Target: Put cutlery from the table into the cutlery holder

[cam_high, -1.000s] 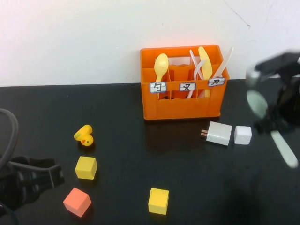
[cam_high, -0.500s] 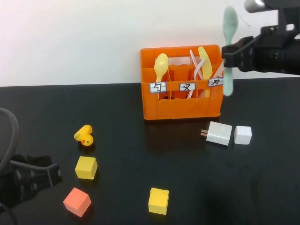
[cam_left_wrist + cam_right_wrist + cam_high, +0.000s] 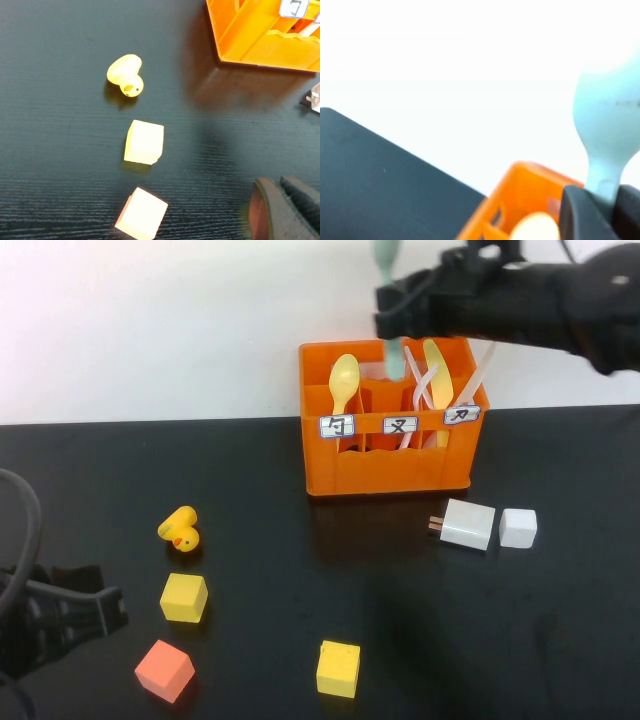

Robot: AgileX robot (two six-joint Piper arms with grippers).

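My right gripper (image 3: 392,312) is shut on the pale mint-green spoon (image 3: 386,262), held upright with the bowl up, above the orange cutlery holder (image 3: 385,455) on the black table (image 3: 300,540). The spoon's handle (image 3: 394,362) reaches down to the holder's top, near its middle compartment. In the right wrist view the spoon (image 3: 607,125) rises from the shut gripper (image 3: 607,200) over the holder (image 3: 520,195). The pale yellow knife (image 3: 437,375) and a pale pinkish fork (image 3: 414,390) stand in the holder. My left gripper (image 3: 60,615) rests at the near left, shut and empty (image 3: 279,181).
A yellow spoon (image 3: 344,380) stands in the holder's left compartment. A yellow duck (image 3: 180,530), a yellow cube (image 3: 184,597) (image 3: 338,668) and an orange-pink cube (image 3: 164,670) lie at the front left, another yellow cube at the front middle. A white charger (image 3: 468,524) and a white block (image 3: 517,528) lie right of the holder.
My right gripper lifted the mint-green spoon from low at the right, turned it upright, and carried it left over the holder. The left arm has not moved.
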